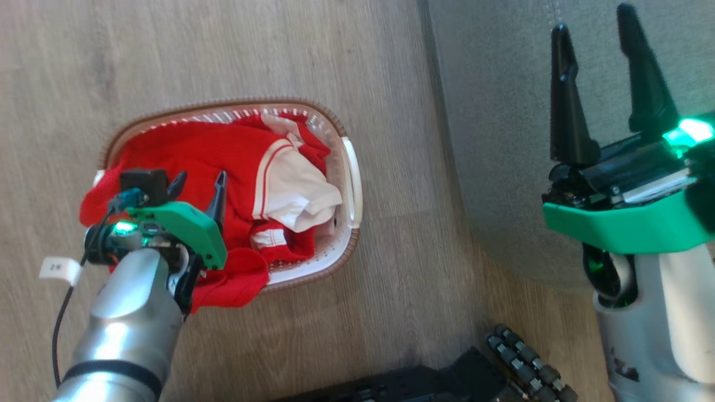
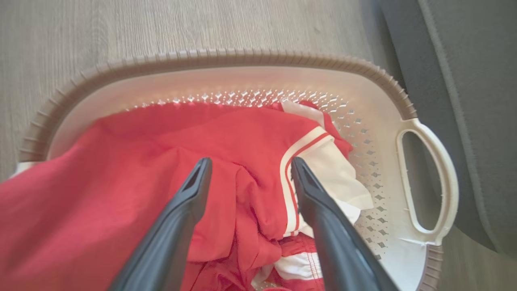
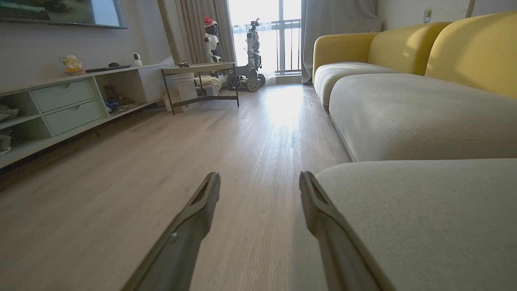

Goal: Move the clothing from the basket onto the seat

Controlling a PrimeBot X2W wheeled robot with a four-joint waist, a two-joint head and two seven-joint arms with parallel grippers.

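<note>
**Left arm over the loaded basket**

The seat lies at the right, and the right gripper hangs spread wide and empty above its edge. Beside it on the wooden floor, the basket holds the clothing, part of it draped over the rim. The left gripper points down over the red fabric, fingers parted, gripping nothing.

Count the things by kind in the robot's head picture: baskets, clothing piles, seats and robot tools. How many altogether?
basket: 1
clothing, one red and white pile: 1
seat: 1
tools, the left tool and the right tool: 2
Total: 5
</note>
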